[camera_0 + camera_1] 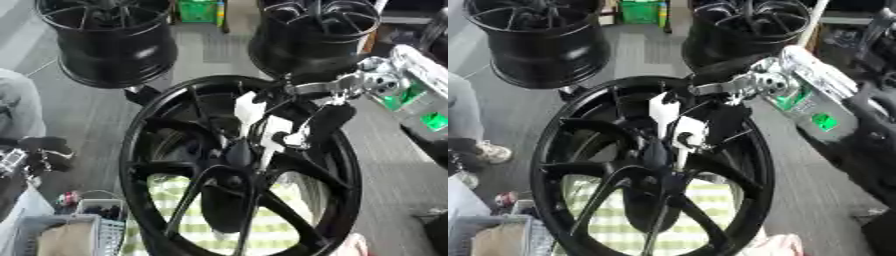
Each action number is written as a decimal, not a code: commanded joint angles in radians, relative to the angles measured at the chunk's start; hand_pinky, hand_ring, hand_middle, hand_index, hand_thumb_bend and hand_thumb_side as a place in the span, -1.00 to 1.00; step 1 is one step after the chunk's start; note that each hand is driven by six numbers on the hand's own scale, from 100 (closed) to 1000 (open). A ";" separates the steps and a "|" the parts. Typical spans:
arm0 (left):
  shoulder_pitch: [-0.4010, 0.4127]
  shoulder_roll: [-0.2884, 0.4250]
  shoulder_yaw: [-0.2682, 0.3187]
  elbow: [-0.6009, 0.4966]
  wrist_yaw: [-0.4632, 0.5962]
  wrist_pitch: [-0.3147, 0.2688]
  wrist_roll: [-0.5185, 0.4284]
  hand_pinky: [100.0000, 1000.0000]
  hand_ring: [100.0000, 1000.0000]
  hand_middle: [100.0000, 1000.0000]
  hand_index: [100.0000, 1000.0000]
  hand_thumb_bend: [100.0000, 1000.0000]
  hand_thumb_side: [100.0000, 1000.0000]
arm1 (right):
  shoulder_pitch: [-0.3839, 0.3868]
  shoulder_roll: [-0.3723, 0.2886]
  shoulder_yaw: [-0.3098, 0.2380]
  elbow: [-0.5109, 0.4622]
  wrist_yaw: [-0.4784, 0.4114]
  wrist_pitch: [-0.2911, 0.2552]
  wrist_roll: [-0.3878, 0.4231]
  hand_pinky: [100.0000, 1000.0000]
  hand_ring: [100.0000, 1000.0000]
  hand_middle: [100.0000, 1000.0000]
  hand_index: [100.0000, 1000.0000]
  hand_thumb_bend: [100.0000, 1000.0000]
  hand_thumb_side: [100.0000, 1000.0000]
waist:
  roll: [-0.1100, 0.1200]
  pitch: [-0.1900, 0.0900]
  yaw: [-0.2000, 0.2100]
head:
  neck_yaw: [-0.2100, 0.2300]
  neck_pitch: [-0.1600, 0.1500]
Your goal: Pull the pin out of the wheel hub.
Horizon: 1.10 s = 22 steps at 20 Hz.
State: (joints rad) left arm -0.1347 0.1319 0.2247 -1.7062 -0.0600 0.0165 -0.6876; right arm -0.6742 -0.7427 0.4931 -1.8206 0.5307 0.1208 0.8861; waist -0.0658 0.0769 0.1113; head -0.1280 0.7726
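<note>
A large black wheel rim lies face up in front of me, its spokes meeting at the hub. My right hand, black, comes in from the upper right on a silver wrist and reaches down onto the hub. Its fingers are open beside a thin pale pin that sticks out just right of the hub's centre. A dark and silver part at the left edge looks like my left hand; its pose is unclear.
Two more black rims stand behind. A green-and-white checked cloth lies under the front rim. A grey basket sits at lower left. A person's grey leg and shoe show at the left.
</note>
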 commanded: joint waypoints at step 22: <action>-0.012 0.014 -0.006 -0.017 0.000 -0.001 -0.001 0.29 0.19 0.21 0.50 -1.00 0.80 | 0.007 0.006 -0.006 0.105 0.068 -0.032 -0.011 0.63 0.69 0.76 0.89 -0.69 0.01 | 0.005 -0.011 0.002 | -0.004 -0.003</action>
State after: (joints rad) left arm -0.1346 0.1318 0.2238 -1.7063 -0.0600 0.0165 -0.6876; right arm -0.6578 -0.7242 0.4976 -1.7146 0.5957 0.0885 0.8790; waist -0.0648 0.0753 0.1133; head -0.1280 0.7726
